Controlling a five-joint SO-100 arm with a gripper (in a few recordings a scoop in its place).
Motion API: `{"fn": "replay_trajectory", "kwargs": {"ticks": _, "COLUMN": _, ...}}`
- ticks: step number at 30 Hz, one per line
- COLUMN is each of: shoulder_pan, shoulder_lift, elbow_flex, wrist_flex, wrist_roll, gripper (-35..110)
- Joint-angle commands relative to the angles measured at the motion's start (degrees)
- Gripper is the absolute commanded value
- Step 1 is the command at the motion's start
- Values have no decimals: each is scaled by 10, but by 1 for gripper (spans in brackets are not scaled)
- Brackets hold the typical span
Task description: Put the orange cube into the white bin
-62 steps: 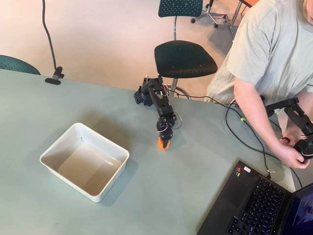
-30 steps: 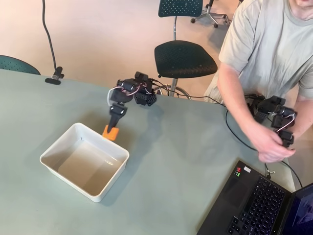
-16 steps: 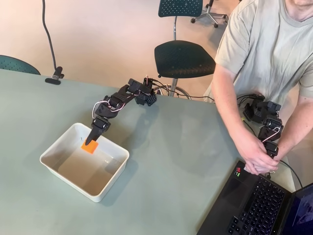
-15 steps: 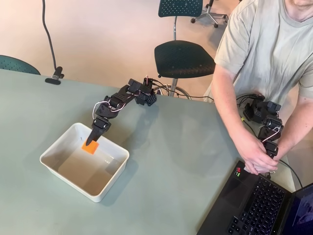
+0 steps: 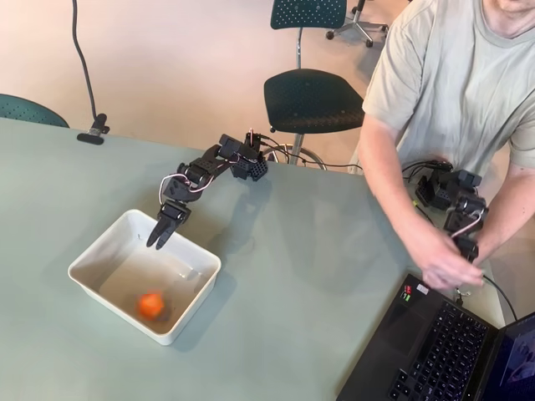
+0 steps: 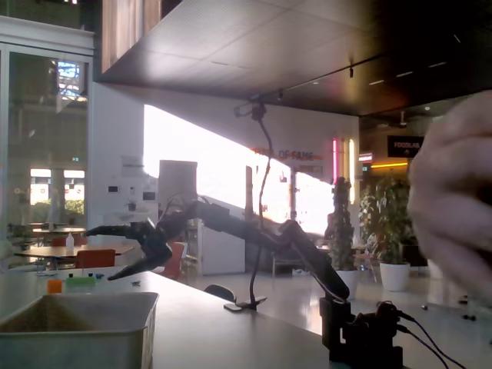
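Here, in the overhead view, the tiny bright orange plastic cube (image 5: 150,305) lies inside the shallow rectangular white plastic bin (image 5: 191,307), on its floor near the corner closest to the camera's lower edge; it looks a little blurred, so its exact pose cannot be read. The black two-finger gripper (image 5: 158,243) hangs above the bin's far rim, well apart from the cube, with its two fingers spread and nothing between them. The black arm (image 5: 204,170) reaches from its base near the table's far edge down and to the left toward the bin. The pale grey-green table (image 5: 318,276) also carries a dark open laptop (image 5: 443,351) at the lower right of the picture, with black cables trailing across the surface beside it. A person in a light grey T-shirt (image 5: 451,83) leans over the table's right side. A black perforated office chair (image 5: 313,98) stands on the floor behind the table. In the fixed view, taken low from the table's level, the gripper (image 6: 108,254) shows as a dark silhouette with its fingers splayed wide, one upper and one lower, held over the white bin (image 6: 77,330) at the lower left, whose inside is hidden by its wall.
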Motion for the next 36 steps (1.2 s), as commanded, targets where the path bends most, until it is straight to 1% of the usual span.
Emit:
{"fn": "replay_trajectory", "kwargs": {"ticks": 1, "shoulder_pan": 4, "shoulder_lift": 118, "elbow_flex": -24, "wrist_flex": 72, "wrist_roll": 3, "gripper": 56}}
{"fn": "replay_trajectory", "kwargs": {"ticks": 8, "shoulder_pan": 2, "shoulder_lift": 361, "elbow_flex": -18, "wrist_flex": 291, "wrist_roll": 4, "gripper": 56}}
{"fn": "replay_trajectory", "kwargs": {"ticks": 12, "shoulder_pan": 4, "shoulder_lift": 440, "elbow_flex": -17, "wrist_flex": 417, "wrist_roll": 4, "gripper": 56}}
{"fn": "replay_trajectory", "kwargs": {"ticks": 14, "shoulder_pan": 4, "shoulder_lift": 468, "elbow_flex": -16, "wrist_flex": 454, "wrist_roll": 6, "gripper": 56}}
{"fn": "replay_trajectory", "kwargs": {"ticks": 19, "shoulder_pan": 3, "shoulder_lift": 588, "elbow_flex": 24, "wrist_flex": 446, "wrist_roll": 31, "gripper": 56}}
{"fn": "replay_trajectory", "kwargs": {"ticks": 23, "shoulder_pan": -4, "shoulder_lift": 688, "elbow_flex": 143, "wrist_flex": 446, "wrist_roll": 33, "gripper": 56}}
{"fn": "replay_trajectory", "kwargs": {"ticks": 29, "shoulder_pan": -5, "shoulder_lift": 894, "elbow_flex": 485, "wrist_flex": 419, "wrist_roll": 29, "gripper": 56}}
{"fn": "replay_trajectory", "kwargs": {"ticks": 32, "shoulder_pan": -5, "shoulder_lift": 1005, "elbow_flex": 664, "wrist_flex": 352, "wrist_roll": 30, "gripper": 56}}
{"fn": "replay_trajectory", "kwargs": {"ticks": 36, "shoulder_pan": -6, "shoulder_lift": 1150, "elbow_flex": 933, "wrist_flex": 222, "wrist_roll": 30, "gripper": 56}}
